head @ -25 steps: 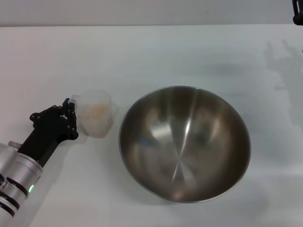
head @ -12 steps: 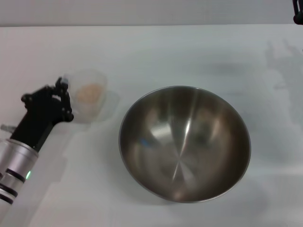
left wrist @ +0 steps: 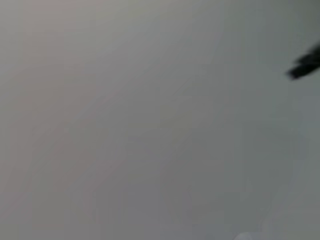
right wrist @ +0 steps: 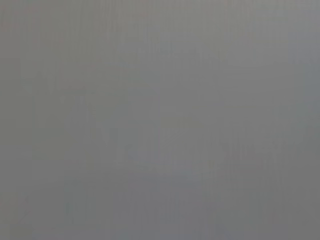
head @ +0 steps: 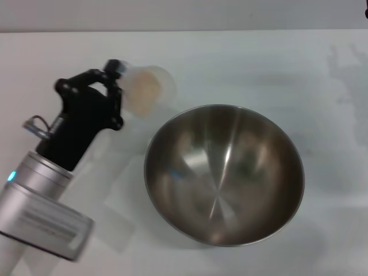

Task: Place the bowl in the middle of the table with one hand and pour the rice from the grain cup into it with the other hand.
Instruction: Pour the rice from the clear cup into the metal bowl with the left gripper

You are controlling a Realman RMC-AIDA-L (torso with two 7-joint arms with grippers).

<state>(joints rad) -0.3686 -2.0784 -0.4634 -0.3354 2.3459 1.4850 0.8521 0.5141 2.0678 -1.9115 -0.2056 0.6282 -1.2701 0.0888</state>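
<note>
The steel bowl (head: pixel 224 173) sits empty on the white table (head: pixel 241 57), right of centre in the head view. My left gripper (head: pixel 118 77) is shut on the handle side of the translucent grain cup (head: pixel 146 87) and holds it lifted above the table, just beyond the bowl's far left rim. Beige rice (head: pixel 141 91) shows inside the cup, which is tilted toward the bowl. The right gripper is out of view. Both wrist views show a grey surface, with a dark blurred object at the upper right edge of the left one.
The left arm's silver forearm (head: pixel 43 201) fills the lower left of the head view. Shadows fall on the table at the far right.
My left gripper has lifted the grain cup off the table and carried it up and toward the bowl's far left rim. The bowl has not moved.
</note>
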